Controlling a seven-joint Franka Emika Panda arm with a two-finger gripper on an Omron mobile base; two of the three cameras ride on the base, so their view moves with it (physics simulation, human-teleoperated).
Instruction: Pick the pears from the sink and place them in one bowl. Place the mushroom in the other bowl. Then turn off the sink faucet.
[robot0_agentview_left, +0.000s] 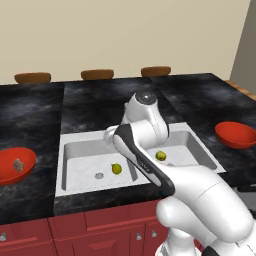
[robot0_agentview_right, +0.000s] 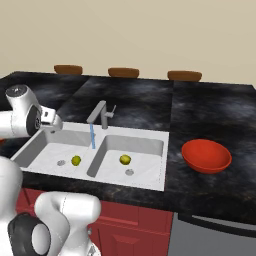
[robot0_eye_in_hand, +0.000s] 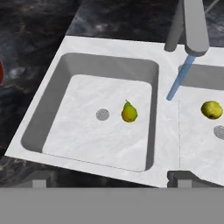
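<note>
Two yellow-green pears lie in the white sink (robot0_eye_in_hand: 165, 135), one per basin. The left pear (robot0_eye_in_hand: 129, 112) (robot0_agentview_left: 116, 169) (robot0_agentview_right: 76, 160) rests beside that basin's drain. The right pear (robot0_eye_in_hand: 211, 110) (robot0_agentview_left: 161, 156) (robot0_agentview_right: 125, 159) sits in the other basin. My gripper (robot0_eye_in_hand: 111, 178) hovers above the sink's near rim over the left basin, open, with nothing between its fingers. The brown mushroom (robot0_agentview_left: 18, 165) lies inside the left red bowl (robot0_agentview_left: 29, 156). The right red bowl (robot0_agentview_left: 236, 134) (robot0_agentview_right: 206, 156) holds nothing. The grey sink faucet (robot0_agentview_right: 100, 114) (robot0_eye_in_hand: 192, 26) pours a blue stream (robot0_eye_in_hand: 179, 78) onto the divider.
Black marble counter (robot0_agentview_right: 200, 110) surrounds the sink. Three brown stool tops (robot0_agentview_left: 97, 74) line its far edge. Red cabinet fronts (robot0_agentview_left: 100, 225) run below the sink. My own white arm (robot0_agentview_left: 145, 160) crosses in front of the divider in the left base view.
</note>
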